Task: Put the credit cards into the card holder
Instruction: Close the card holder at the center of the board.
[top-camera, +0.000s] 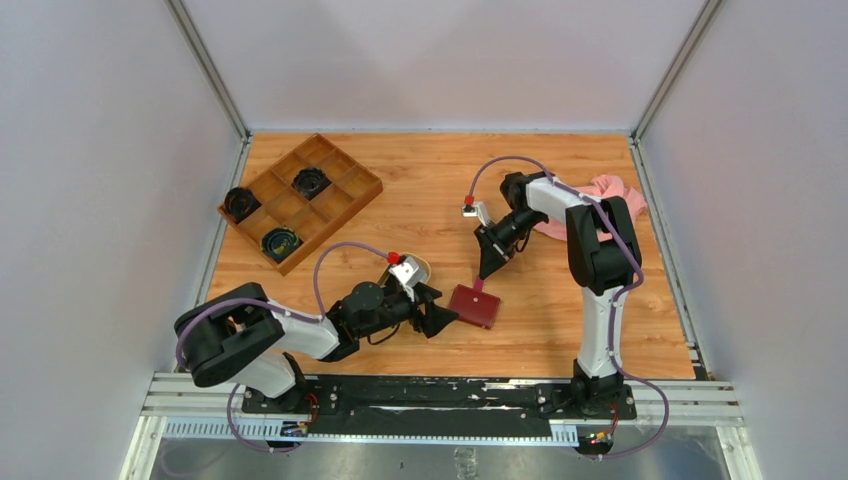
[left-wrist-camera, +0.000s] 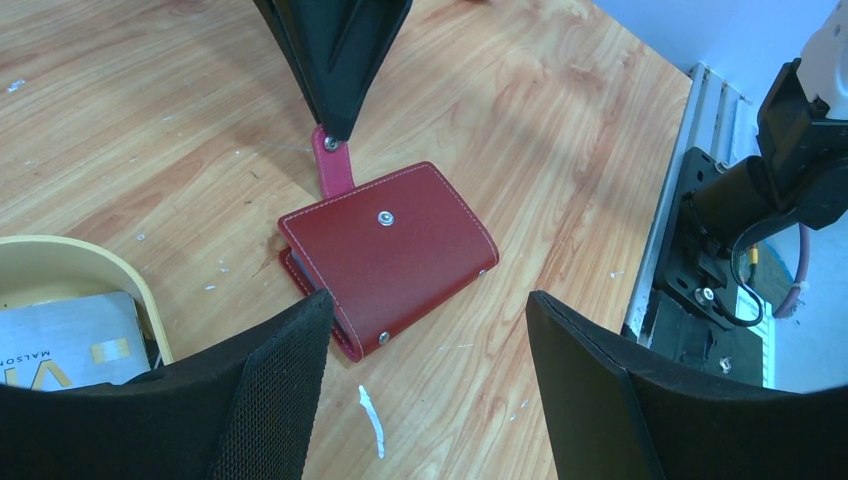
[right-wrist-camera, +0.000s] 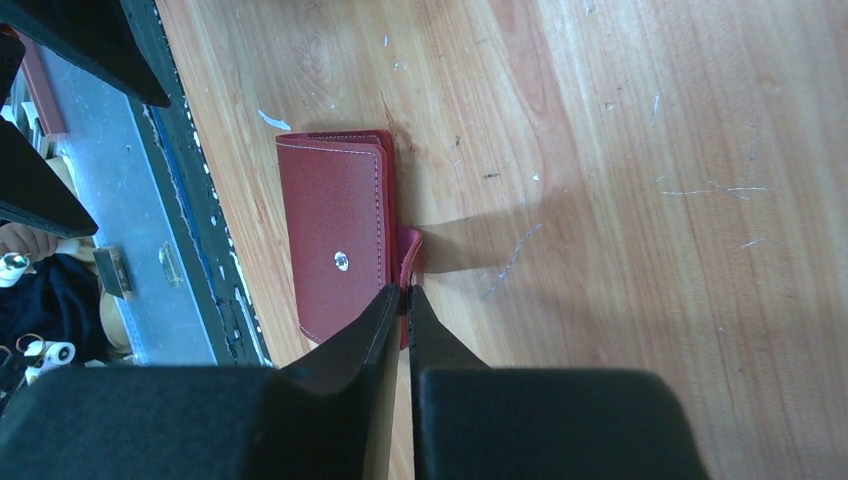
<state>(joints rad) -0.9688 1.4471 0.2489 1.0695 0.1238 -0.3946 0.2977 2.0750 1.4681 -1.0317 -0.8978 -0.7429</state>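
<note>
**Closed card holder (top-camera: 474, 306) on the wood-grain tabletop (top-camera: 430, 180).**
The stitched, dark red, leather-like wallet lies flat between the arms. The right fingers (right-wrist-camera: 385, 318) pinch its snap tab (left-wrist-camera: 335, 170), and the left fingers (left-wrist-camera: 290, 350) stand spread beside it. Only the left wrist view shows a greyish credit card (left-wrist-camera: 70, 335) in an oval tan tray (left-wrist-camera: 95, 255).

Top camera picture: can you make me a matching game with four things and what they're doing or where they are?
1. card holder
2. right claw
3. left claw
4. compartmented wooden box

A. open, beside the card holder
B. shut on the snap tab
C. back left of the table
D. folded, flat on the table

Pairs: 1-D, 2-B, 3-A, 4-C
</note>
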